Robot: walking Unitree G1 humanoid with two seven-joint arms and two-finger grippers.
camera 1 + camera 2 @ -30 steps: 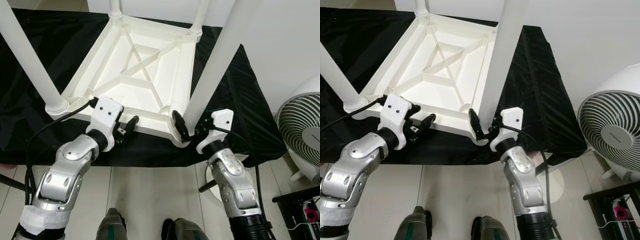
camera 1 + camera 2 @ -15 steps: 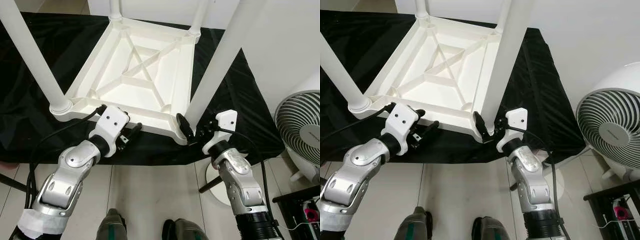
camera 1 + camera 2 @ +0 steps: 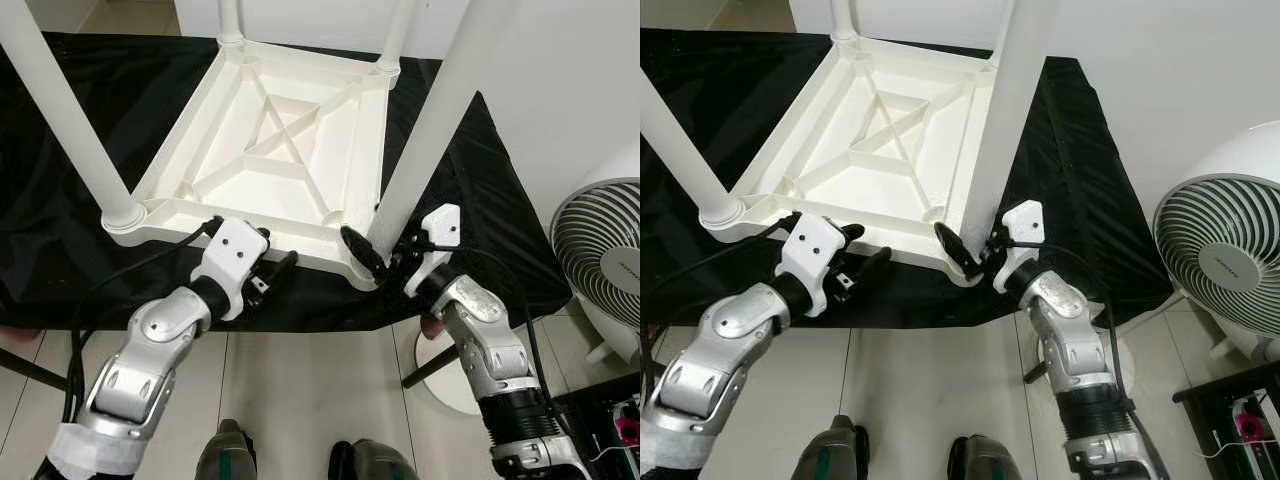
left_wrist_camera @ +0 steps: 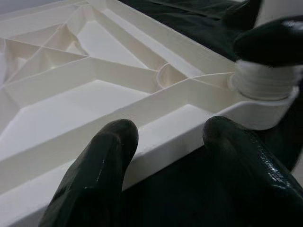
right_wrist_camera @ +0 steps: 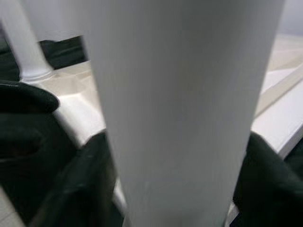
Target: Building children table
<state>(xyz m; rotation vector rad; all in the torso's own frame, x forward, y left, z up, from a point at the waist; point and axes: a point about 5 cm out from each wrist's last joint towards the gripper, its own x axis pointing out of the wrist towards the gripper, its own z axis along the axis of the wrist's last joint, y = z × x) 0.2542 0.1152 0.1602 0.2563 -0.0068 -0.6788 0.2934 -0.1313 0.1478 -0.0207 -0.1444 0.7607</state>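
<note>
A white children table [image 3: 280, 150] lies upside down on a black cloth [image 3: 470, 210], with its legs pointing up. My right gripper [image 3: 385, 252] is at the near right corner. Its black fingers [image 5: 80, 179] press either side of the near right leg [image 3: 430, 120] just above the socket, shut on it. My left gripper [image 3: 273, 268] is open at the table's front rim [image 4: 180, 137], left of that corner. Its two fingertips [image 4: 102, 165] sit just before the rim and hold nothing. The near left leg [image 3: 70, 130] stands in its corner socket.
The cloth-covered surface ends just behind my grippers, with tiled floor [image 3: 300, 400] below. A white fan [image 3: 605, 255] stands at the right, with a round white base [image 3: 450, 365] near it on the floor. A white wall [image 3: 570, 90] runs along the right side. My feet [image 3: 225, 460] are at the bottom.
My left gripper has slid right along the front rim and drawn slightly back from it. The right wrist has turned around the leg base, keeping its hold.
</note>
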